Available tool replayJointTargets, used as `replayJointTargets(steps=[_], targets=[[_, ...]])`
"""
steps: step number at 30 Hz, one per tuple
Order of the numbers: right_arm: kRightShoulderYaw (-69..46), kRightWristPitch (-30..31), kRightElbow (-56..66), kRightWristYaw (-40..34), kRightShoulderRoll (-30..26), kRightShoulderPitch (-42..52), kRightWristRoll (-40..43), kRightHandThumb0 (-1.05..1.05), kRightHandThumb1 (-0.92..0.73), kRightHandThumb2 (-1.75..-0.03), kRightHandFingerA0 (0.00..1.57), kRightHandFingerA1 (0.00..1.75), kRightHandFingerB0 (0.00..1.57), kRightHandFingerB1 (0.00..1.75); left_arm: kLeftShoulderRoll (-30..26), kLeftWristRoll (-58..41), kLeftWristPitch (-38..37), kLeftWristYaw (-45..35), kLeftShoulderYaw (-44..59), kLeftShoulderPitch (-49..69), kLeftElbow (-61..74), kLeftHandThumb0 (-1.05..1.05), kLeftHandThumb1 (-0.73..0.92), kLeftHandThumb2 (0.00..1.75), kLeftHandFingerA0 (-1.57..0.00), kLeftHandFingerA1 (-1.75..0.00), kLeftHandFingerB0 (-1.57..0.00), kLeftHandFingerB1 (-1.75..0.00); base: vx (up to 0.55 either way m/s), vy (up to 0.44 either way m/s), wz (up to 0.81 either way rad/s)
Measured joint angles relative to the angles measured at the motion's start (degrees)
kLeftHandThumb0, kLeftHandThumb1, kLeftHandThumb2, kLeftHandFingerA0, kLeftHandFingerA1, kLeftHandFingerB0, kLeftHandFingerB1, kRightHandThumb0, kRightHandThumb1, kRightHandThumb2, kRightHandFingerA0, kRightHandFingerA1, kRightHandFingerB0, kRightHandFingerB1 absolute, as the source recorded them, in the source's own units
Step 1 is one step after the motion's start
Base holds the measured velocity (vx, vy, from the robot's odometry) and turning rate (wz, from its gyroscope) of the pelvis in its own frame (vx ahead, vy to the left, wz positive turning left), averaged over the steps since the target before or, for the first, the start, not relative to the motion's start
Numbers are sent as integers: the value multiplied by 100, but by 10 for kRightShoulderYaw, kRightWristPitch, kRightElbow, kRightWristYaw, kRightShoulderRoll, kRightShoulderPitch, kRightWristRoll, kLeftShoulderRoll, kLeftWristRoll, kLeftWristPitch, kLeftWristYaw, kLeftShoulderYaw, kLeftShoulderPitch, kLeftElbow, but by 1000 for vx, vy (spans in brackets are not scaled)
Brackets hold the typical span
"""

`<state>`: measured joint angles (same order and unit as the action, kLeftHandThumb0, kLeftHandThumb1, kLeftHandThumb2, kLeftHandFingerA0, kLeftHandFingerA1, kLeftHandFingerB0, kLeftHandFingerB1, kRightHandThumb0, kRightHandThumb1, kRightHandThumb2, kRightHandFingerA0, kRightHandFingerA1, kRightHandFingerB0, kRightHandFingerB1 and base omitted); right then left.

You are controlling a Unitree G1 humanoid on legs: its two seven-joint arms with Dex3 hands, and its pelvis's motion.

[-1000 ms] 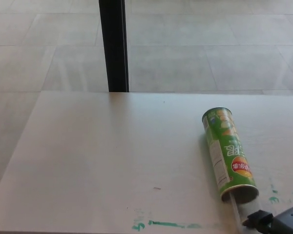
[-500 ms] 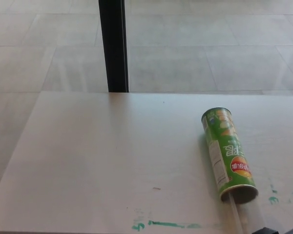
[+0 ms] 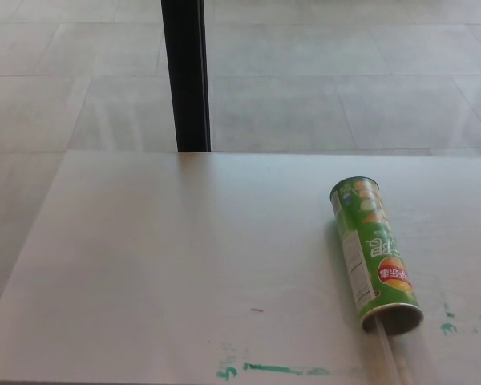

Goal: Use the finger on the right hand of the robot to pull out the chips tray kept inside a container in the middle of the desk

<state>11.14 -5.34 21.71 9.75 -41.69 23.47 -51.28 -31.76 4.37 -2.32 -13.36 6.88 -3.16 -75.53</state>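
Honestly, with neither hand visible I cannot tell my fingers' state, so a blind reach could roll the green can (image 3: 374, 253) off the worktop (image 3: 184, 265).

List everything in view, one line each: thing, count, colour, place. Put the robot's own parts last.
Desk: one, pale whitish, fills the lower part of the view.
Chips can: one, green with a red logo, lying on its side at the right of the desk, open end toward the near edge.
Tray: one, clear and faint, sticking out of the can's open end toward the near edge.
Paint marks: several, teal, along the near edge and right of the can.
Post: one, black, upright behind the desk's far edge.
Floor: light grey tiles, beyond the desk.
Robot hand: neither one is in view.
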Motion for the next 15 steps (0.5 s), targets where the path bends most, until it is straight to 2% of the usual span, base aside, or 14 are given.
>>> replayJointTargets(steps=[3, 4, 6, 7, 8, 9, 10, 11, 15], targets=[[-10, -5, 7, -2, 0, 16, 0, -18, -53, -56, 91, 120, 44, 43, 0, 1, 0, 1, -3, 1, 0, -48, 68, 59, -50, -60, -52, -50, 0, 0, 0], [-11, -6, 9, -2, 0, 18, 0, -24, -48, -64, 93, 116, 36, 46, 0, 0, 0, 1, -2, 1, -1, -49, 67, 61, -53, -63, -52, -51, 0, 0, 0], [-16, -6, 11, 1, 2, 19, 2, -18, -54, -56, 92, 119, 31, 38, 0, 0, 0, 2, -1, 1, -1, -49, 68, 61, -52, -62, -52, -51, 0, 0, 0], [-18, -6, 14, 5, 3, 16, 2, -17, -53, -56, 93, 118, 25, 36, 0, 0, 0, 2, -1, 1, -1, -48, 68, 60, -52, -63, -52, -51, 0, 0, 0], [-19, -6, 15, 7, 5, 14, 3, -17, -53, -56, 93, 118, 25, 36, 0, 0, 0, 2, 0, 1, -1, -48, 68, 60, -52, -63, -52, -51, 0, 0, 0], [-21, -5, 16, 10, 9, 12, 3, -12, -37, -85, 101, 108, 6, 48, 0, 0, 0, 2, 0, 1, -1, -47, 69, 59, -49, -60, -51, -50, 0, 0, 0], [-23, -5, 17, 12, 12, 9, 4, -7, -33, -82, 103, 108, 3, 47, 0, 0, 0, 2, 0, 1, -1, -48, 68, 59, -52, -61, -51, -50, 0, 0, 0], [-27, -5, 17, 12, 15, 3, 7, -11, -51, -59, 96, 117, 9, 28, 0, 0, 0, 2, 0, 1, -1, -49, 68, 60, -50, -62, -52, -51, 0, 0, 0], [-49, -8, 18, 10, 35, -27, 19, -8, -49, -56, 96, 120, 0, 25, 0, -1, 0, 3, 2, 1, -1, -47, 68, 60, -51, -62, -53, -51, 0, 0, 0]])
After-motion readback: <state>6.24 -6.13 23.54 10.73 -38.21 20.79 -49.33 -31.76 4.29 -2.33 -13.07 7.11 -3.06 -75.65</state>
